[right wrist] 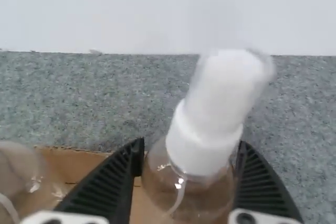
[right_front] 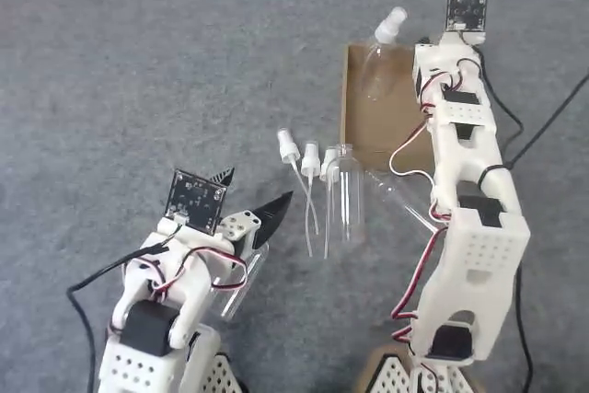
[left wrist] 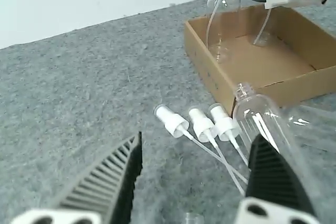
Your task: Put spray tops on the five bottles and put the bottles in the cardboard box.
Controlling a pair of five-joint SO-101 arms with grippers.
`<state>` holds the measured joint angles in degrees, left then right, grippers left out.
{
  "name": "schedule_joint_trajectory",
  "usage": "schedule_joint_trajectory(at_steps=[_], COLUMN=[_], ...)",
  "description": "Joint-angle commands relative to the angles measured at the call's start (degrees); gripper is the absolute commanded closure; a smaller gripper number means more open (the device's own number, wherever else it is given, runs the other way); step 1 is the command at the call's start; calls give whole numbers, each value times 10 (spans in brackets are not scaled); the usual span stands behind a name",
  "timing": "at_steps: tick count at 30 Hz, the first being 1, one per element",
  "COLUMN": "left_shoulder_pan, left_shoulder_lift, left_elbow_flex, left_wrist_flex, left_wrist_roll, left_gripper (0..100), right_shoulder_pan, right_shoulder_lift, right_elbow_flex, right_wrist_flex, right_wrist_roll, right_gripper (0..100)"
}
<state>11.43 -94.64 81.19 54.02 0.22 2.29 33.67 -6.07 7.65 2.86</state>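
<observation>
Right gripper: the right gripper is part open around a clear plastic bottle with a white spray top, with one black finger on each side of its shoulder.
Spray bottle: it is tilted, with its base down inside the brown cardboard box and its top leaning out past the far wall. Whether the base touches the box floor cannot be told.
Box: the open, shallow box lies on the grey felt worktop beneath the outstretched right arm. A second clear shape stands inside it beside the spray bottle, too faint to name.
Left gripper: the left gripper hovers well above the worktop with its jaws spread wide and nothing between them. It points toward the loose tops.
Loose tops: three white spray tops with thin dip tubes lie side by side on the worktop, between the left gripper and the box.
Uncapped bottle: a clear plastic bottle with an open neck lies just beside the top nearest the box.
Second lying bottle: another clear bottle lies slantwise near the box's near wall and partly under the right arm. Its neck end cannot be made out.
Third lying bottle: a clear bottle lies on the worktop beneath the left arm.
</observation>
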Motion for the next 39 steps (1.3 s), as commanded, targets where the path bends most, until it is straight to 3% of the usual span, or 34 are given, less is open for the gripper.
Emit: schedule_joint_trajectory(at_steps=[1, 28, 39], left_shoulder_pan=[1, 1, 1], left_shoulder_lift=[-9, -9, -9], left_elbow_flex=[-4, 1, 1], left_wrist_flex=[-4, -7, -7], left_wrist_roll=[-3, -4, -4], left_gripper=[699, 699, 699], right_shoulder_pan=[1, -4, -7], right_shoulder_lift=[-21, -128, -275], right_elbow_flex=[-38, -39, -39], right_wrist_flex=[-9, 29, 212], right_wrist_roll=[33, 40, 38], right_gripper=[785, 785, 785])
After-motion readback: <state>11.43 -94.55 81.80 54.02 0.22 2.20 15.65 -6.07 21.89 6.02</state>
